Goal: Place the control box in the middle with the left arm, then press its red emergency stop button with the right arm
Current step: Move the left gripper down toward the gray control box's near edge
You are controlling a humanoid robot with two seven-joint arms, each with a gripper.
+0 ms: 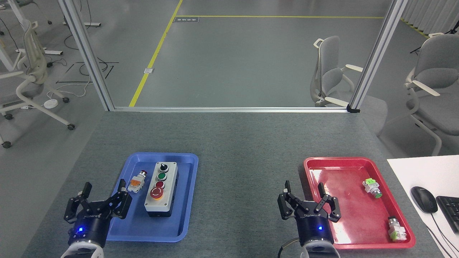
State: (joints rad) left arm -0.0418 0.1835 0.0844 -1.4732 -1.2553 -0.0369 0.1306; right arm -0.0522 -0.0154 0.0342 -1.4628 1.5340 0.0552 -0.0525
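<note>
In the blue tray (186,200) the box (161,189) lies untouched, both the left gripper (98,200) and the right gripper (310,200) open and empty, so moving and pressing remain.

Between our blue tray (186,215) and red tray (312,172) the table (244,157) lies bare, wide enough to pass a gripper; a loose pushbutton (136,182) crowds the left side of the control box (161,189), its right side sits near the tray rim
</note>
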